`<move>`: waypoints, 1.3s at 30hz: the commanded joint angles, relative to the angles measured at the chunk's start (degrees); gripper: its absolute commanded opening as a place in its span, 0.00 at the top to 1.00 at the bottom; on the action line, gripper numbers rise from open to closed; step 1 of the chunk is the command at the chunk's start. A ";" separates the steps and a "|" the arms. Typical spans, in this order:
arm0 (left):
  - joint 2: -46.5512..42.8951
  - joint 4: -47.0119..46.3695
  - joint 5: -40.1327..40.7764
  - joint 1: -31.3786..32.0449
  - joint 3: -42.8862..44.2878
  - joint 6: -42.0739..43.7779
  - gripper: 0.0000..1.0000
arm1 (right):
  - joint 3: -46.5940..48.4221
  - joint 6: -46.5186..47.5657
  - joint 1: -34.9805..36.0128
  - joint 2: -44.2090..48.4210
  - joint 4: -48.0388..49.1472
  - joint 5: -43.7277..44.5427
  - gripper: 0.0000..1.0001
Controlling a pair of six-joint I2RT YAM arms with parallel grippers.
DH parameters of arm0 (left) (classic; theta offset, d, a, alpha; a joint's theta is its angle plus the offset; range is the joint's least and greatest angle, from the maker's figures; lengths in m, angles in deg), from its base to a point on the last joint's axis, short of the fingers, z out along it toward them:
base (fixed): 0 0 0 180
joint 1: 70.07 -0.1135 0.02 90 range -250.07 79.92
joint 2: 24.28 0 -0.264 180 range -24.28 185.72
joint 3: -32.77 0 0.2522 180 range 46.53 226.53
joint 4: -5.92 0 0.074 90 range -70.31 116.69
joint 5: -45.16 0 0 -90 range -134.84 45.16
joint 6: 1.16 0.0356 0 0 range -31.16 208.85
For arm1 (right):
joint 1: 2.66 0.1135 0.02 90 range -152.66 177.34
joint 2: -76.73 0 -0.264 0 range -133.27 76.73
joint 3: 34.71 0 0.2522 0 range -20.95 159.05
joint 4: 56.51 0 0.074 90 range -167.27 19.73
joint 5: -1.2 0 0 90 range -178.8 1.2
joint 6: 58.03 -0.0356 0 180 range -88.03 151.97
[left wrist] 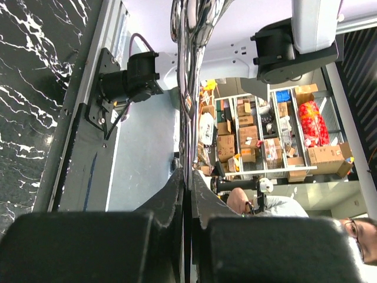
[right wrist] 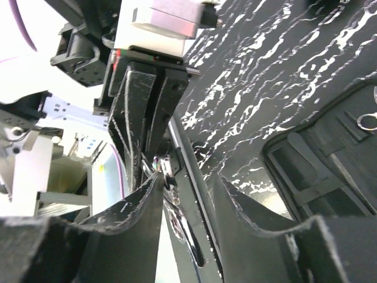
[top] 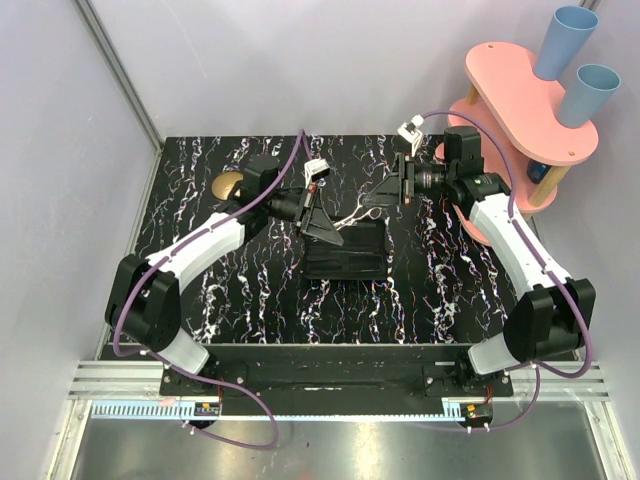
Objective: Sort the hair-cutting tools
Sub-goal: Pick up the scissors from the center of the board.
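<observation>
Black case (top: 345, 258) lies open at the centre of the marbled table (top: 440, 290). It lies flat.

Left gripper (top: 313, 211): jaws closed on a pair of shiny metal scissors. The right wrist view shows the same thing, with its two fingers (right wrist: 148, 135) pressed together on the scissors. In its own wrist view the left gripper (left wrist: 188, 183) shows only a hairline gap between the pads.

Right gripper (top: 377, 203): reaches in from the right, towards the scissors. Jaws are part-way open, with the fingers clearly apart in the wrist view (right wrist: 188, 188). They straddle the same pair of scissors (right wrist: 177, 218). The shiny metal runs out from the left gripper's fingers, close against the finger on the left of that view, with a clear gap to the other finger. No firm grip is visible. Whether the near finger touches the metal, I cannot tell.

From above, the scissors (top: 352, 213) show as a silvery glint between the two grippers, above the case's back edge.

Second pair of scissors (right wrist: 366, 121): only a looped handle shows, lying on the case's flat inner panel at the edge of the right wrist view.

Brass bowl (top: 228, 185) sits at the far left of the table, well apart from the case. Pink stand (top: 520, 90) with two blue cups (top: 563, 40) is at the far right
</observation>
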 commanded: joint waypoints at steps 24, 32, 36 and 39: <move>8.18 -81.71 1.11 -4.73 -9.17 -56.85 0.12 | -14.64 -26.48 0.44 2.84 37.05 -7.04 1.00; 2.50 -48.71 3.14 -12.83 -15.68 -26.93 0.04 | -18.07 -20.34 -2.47 4.33 22.32 8.23 1.00; -3.41 31.64 25.66 -11.08 2.29 30.90 0.01 | -18.15 -17.34 -2.99 3.36 15.07 18.63 1.00; -3.05 36.65 34.51 -11.68 4.98 33.07 0.01 | -20.87 -17.78 -3.44 2.66 15.24 23.89 1.00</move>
